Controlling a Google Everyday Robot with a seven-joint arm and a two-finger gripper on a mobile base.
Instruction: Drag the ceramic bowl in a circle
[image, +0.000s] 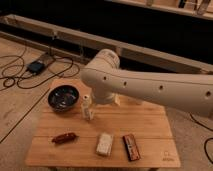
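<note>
The ceramic bowl (64, 97), round, dark and glossy with pale speckles inside, sits on the back left part of the wooden table (150, 125). My white arm reaches in from the right and bends down over the table's back middle. The gripper (110, 98) is at its lower end, to the right of the bowl and apart from it, mostly hidden by the arm. It stands open with nothing in it. One pale finger of the gripper shows to the right of the bowl.
Near the table's front edge lie a reddish-brown snack stick (65, 137), a white packet (104, 144) and a dark red bar (131, 147). Cables and a blue box (37, 65) lie on the floor at the left. A dark railed wall runs behind the table.
</note>
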